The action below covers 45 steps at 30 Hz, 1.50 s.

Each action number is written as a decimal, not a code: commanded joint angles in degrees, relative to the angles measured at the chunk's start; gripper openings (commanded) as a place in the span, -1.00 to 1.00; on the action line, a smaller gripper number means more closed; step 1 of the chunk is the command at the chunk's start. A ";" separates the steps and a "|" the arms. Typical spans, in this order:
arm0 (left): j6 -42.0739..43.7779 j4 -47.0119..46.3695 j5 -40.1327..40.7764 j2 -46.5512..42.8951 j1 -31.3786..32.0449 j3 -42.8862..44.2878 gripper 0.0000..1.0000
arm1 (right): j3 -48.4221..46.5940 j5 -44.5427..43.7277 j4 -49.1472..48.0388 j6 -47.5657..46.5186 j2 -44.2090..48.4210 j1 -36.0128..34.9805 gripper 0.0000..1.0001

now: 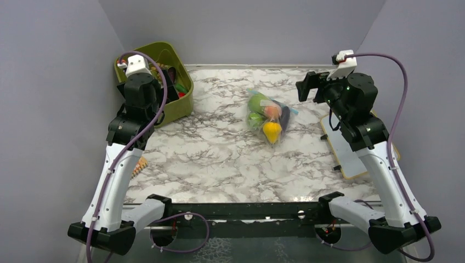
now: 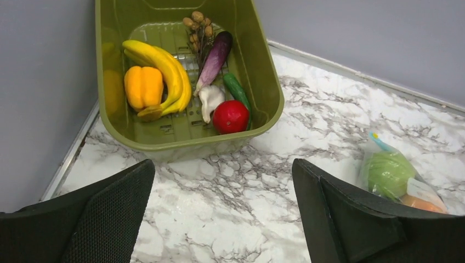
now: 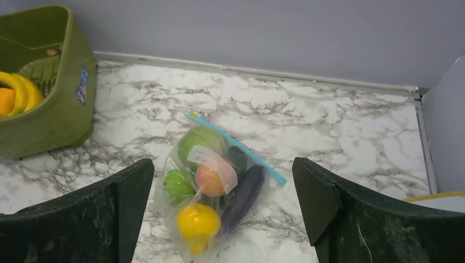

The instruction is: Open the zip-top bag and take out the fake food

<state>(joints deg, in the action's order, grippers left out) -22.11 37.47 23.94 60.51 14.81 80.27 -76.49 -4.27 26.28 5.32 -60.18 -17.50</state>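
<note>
Two tools: both are standing wide open, gripping nothing. The left tool [image 2: 222,167] is hovering nr the green basket [image 2: 267,104]; the right tool [image 3: 223,164] is hanging above the bag.
Bag: the zip-top bag [image 3: 216,192] is lying flat on the table [image 1: 208,153], mid-table twd the back, well apart from the basket and nearer the right arm.
Zipper: the blue strip [image 3: 236,145] is running straight along the bag's far edge. It's looking sealed, tho can't be sure.
Food: some of it is sitting inside the bag, i.e. green round pcs [image 3: 200,142], peach fruit [image 3: 210,179], yellow pear [image 3: 197,219], eggplant [image 3: 244,192].
Done: nothing yet, by the look of it; neither tool is touching the bag.
Left to do: gripping both sides of the mouth, pulling the zipper apart, lifting out each pc.
Progress: judging it as sitting at the very start.
</note>
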 commanded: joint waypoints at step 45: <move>3.50 -1.71 -43.17 54.98 -8.31 21.65 0.74 | 24.18 22.80 3.31 17.70 -4.02 5.73 0.99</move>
<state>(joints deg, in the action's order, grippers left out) -20.10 36.27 -14.13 119.74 5.43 106.87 -50.65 20.40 27.16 22.28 -63.90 -12.25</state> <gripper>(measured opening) 0.886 0.997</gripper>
